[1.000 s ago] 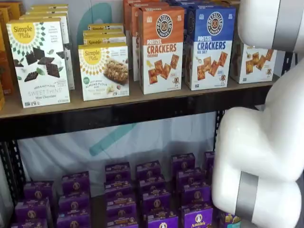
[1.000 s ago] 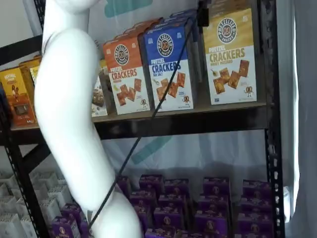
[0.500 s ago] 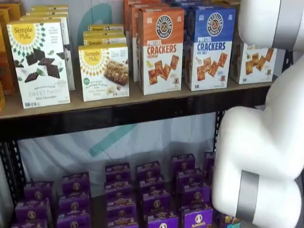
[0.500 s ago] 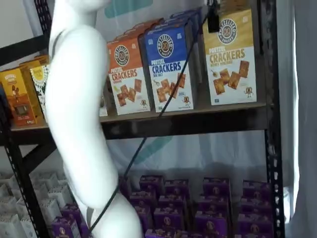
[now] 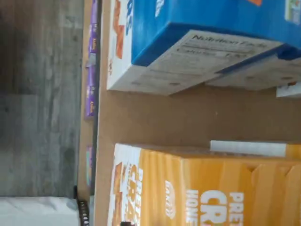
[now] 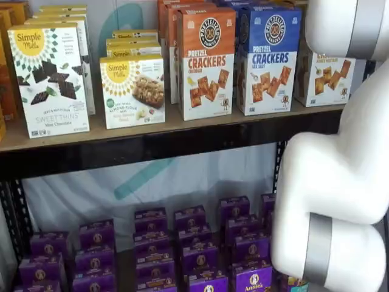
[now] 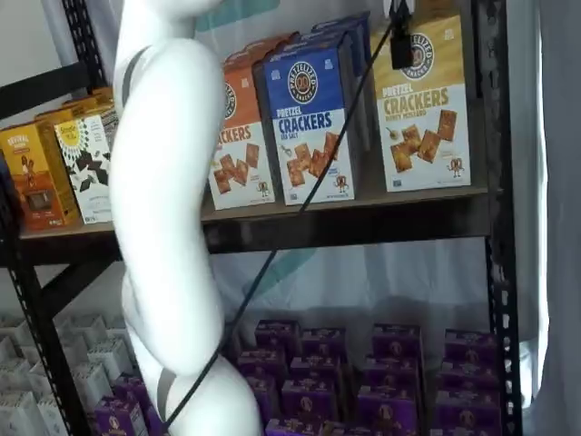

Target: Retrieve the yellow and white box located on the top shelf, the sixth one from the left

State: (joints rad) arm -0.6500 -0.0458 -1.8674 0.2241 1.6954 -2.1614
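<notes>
The yellow and white box (image 7: 427, 100) stands upright at the right end of the top shelf (image 7: 363, 222), to the right of a blue-and-white cracker box (image 7: 309, 118). In a shelf view the white arm hides much of the yellow and white box (image 6: 325, 76). The wrist view shows its yellow top and side (image 5: 211, 188) close up, with a bare strip of shelf board (image 5: 188, 117) between it and the blue box (image 5: 211, 33). My gripper (image 7: 400, 45) shows only as one black finger with a cable, hanging in front of the box's upper left corner. No gap shows.
An orange-and-white cracker box (image 6: 206, 61) stands left of the blue one (image 6: 268, 58). Simple Mills boxes (image 6: 48, 79) fill the shelf's left. Purple boxes (image 6: 194, 243) crowd the lower shelf. A black upright (image 7: 495, 182) stands close beside the yellow box. The white arm (image 7: 168, 209) crosses the view.
The black finger has moved right and down, from over the blue box's top edge to the yellow box's front. The white arm has swung to the right with it.
</notes>
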